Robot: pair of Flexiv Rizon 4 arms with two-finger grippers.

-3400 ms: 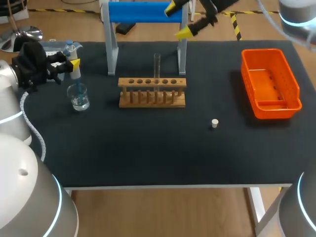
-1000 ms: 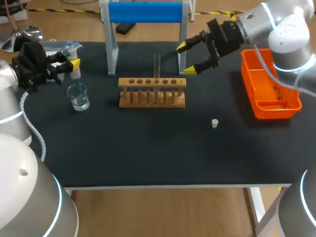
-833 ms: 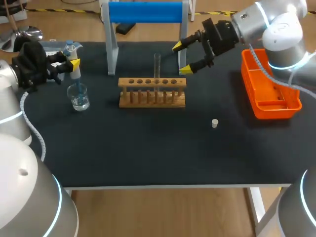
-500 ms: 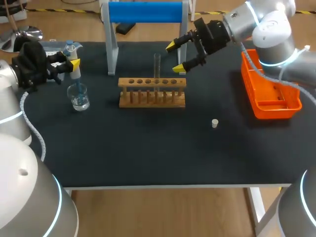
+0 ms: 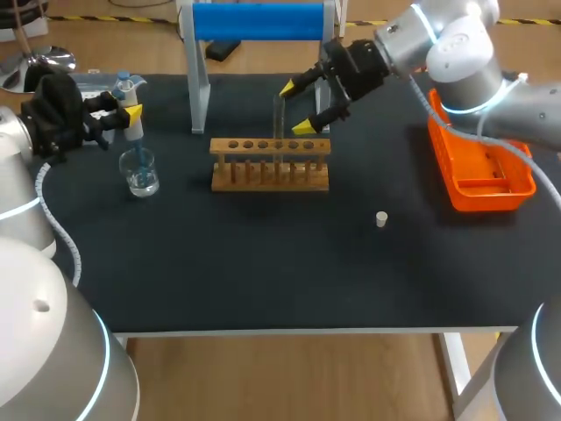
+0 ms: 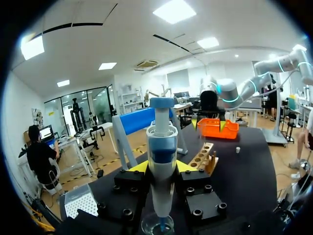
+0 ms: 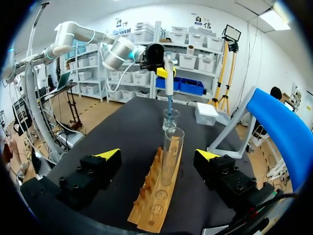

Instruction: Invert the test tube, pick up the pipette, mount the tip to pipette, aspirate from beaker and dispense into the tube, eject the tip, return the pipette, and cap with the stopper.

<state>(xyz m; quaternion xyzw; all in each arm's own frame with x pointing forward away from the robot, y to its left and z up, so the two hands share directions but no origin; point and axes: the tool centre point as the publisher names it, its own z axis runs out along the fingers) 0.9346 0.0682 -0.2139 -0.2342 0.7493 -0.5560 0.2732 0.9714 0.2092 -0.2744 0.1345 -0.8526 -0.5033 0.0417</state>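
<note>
**Asker:** What is each gripper doing, and why?

**Describer:** The right gripper (image 5: pixel 296 108), at the upper centre of the head view, is holding its yellow-tipped fingers spread wide on either side of the clear glass test tube (image 5: pixel 279 118), touching nothing. It is probably lining up to take hold of the tube. The tube is standing mouth-up in the slotted wooden rack (image 5: pixel 270 164), likely so that it is ready for filling. At the upper left, the left gripper (image 5: pixel 130 112) is clamping the white-and-blue pipette (image 5: pixel 135 133) upright. The pipette's tip is reaching down into the small clear glass beaker (image 5: pixel 140 171) of water, apparently for aspirating.

**Asker:** And farther out?

**Describer:** The small white stopper (image 5: pixel 380 218) is lying alone on the black table (image 5: pixel 263 263), right of centre, seemingly waiting for the capping step. The orange plastic bin (image 5: pixel 493 198) is sitting at the right.

**Asker:** Any writing?

**Describer:** No label or print is showing legibly on these things.
</note>
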